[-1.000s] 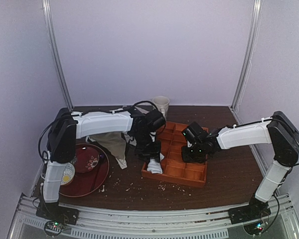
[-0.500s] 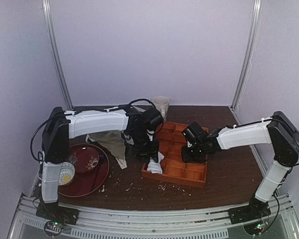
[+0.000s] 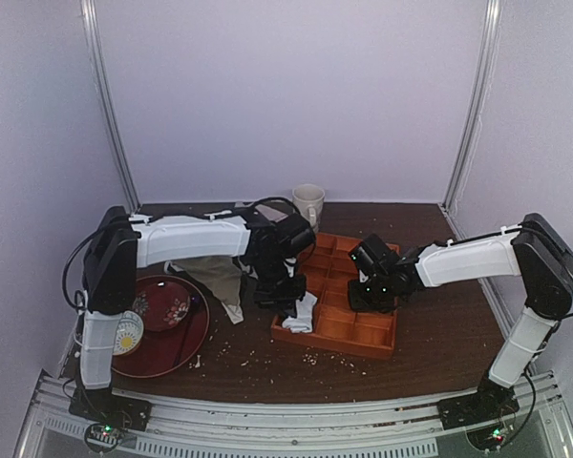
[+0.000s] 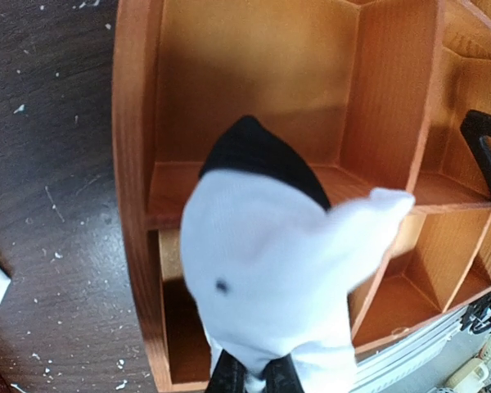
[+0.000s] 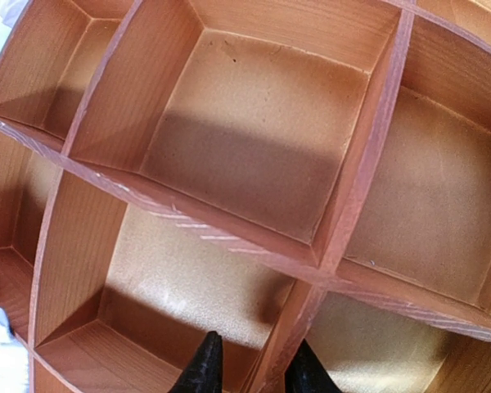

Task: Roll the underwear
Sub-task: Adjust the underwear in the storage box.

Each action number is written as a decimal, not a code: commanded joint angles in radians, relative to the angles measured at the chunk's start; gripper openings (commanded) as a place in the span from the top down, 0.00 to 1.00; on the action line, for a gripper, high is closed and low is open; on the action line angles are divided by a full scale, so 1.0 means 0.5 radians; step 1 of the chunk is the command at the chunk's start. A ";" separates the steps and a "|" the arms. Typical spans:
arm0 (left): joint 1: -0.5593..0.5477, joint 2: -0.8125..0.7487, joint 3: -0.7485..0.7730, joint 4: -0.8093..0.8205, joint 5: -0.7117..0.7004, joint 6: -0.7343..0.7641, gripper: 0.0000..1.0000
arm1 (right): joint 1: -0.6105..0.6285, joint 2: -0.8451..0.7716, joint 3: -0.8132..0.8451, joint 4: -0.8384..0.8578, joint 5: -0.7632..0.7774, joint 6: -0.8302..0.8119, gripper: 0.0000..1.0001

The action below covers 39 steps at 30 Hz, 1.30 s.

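The underwear (image 4: 270,270) is a bunched white bundle with a black hem at its far tip. My left gripper (image 4: 255,378) is shut on its near end, and only the finger bases show beneath the cloth. In the top view the underwear (image 3: 304,313) hangs over the near left corner of the wooden compartment tray (image 3: 336,342), under my left gripper (image 3: 288,296). My right gripper (image 5: 254,364) straddles one tray divider (image 5: 368,164), a finger on each side. In the top view that right gripper (image 3: 374,291) sits over the tray's right side.
A white mug (image 3: 308,202) stands behind the tray. An olive-beige garment (image 3: 215,272) lies left of it beside a dark red plate (image 3: 172,339). A small patterned cup (image 3: 127,332) rests on the plate's left edge. White crumbs dot the dark tabletop (image 4: 49,246).
My left gripper has shut on the underwear, and the bundle now sits a little higher and further right over the tray corner. The right arm has stayed still.
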<state>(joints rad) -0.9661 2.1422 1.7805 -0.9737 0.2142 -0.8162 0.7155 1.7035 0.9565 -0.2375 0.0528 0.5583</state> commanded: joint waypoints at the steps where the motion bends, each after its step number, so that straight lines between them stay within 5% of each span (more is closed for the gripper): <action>1: -0.016 0.107 0.018 0.071 0.021 -0.001 1.00 | 0.001 -0.038 -0.054 -0.065 0.046 0.009 0.77; 21: -0.017 0.350 0.002 0.053 -0.045 0.093 1.00 | 0.002 -0.037 -0.065 -0.067 0.042 0.014 0.77; 29: -0.016 0.072 0.083 -0.064 -0.187 0.123 0.71 | 0.001 -0.038 -0.059 -0.059 0.042 0.010 0.77; 39: -0.016 -0.098 0.234 -0.063 -0.284 0.178 0.70 | 0.002 -0.054 -0.072 -0.062 0.042 0.009 0.76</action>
<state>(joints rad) -0.9726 2.1475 1.8591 -1.0218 0.1070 -0.7513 0.7155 1.6970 0.9440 -0.2214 0.0528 0.5613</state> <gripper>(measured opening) 0.312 0.239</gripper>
